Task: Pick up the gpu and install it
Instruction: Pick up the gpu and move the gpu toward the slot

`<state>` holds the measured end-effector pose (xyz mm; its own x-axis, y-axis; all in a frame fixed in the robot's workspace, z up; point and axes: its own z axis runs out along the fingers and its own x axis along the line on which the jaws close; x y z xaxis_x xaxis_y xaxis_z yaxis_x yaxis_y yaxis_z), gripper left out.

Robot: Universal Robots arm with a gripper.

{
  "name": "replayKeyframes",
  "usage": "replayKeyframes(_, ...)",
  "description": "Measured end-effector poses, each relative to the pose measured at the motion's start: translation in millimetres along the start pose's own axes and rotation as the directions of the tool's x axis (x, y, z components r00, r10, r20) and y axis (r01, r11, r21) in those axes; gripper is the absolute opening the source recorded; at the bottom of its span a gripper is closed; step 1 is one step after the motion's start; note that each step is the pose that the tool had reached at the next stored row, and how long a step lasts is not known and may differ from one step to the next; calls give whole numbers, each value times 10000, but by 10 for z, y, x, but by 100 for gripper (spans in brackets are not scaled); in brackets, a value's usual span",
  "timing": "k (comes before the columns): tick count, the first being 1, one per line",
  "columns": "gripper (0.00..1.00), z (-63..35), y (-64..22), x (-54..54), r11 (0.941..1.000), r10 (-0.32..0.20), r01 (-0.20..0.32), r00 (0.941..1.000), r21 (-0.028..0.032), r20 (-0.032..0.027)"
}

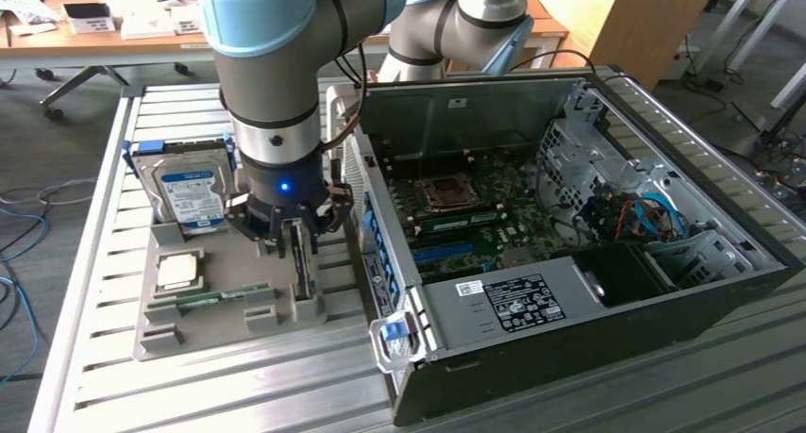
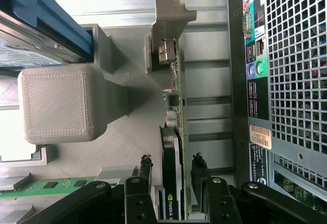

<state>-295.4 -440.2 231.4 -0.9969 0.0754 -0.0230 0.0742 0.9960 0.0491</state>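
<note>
Over the grey plastic parts holder (image 1: 240,263), beside the open black computer tower case (image 1: 529,358): straddles the gpu (image 2: 171,193), a thin dark circuit card with a black fan housing, standing on edge in its holder slot, with the black robot gripper (image 2: 172,157). With jaws spread, one of the fingers (image 2: 146,173) at each face, slim gaps either side, nothing pinched. Looks like the pick-up step, grasp not yet made. Calls for a square, even squeeze on both faces.
</note>
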Motion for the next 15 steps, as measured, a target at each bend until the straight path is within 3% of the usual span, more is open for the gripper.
replayKeyframes(7, 44, 0, 0, 0, 10000, 0, 0, 10000, 0, 0)
replayKeyframes(8, 37, 0, 0, 0, 10000, 0, 0, 10000, 0, 0)
replayKeyframes(15, 37, 0, 0, -7, 10000, 1, -1, 10000, 1, -1)
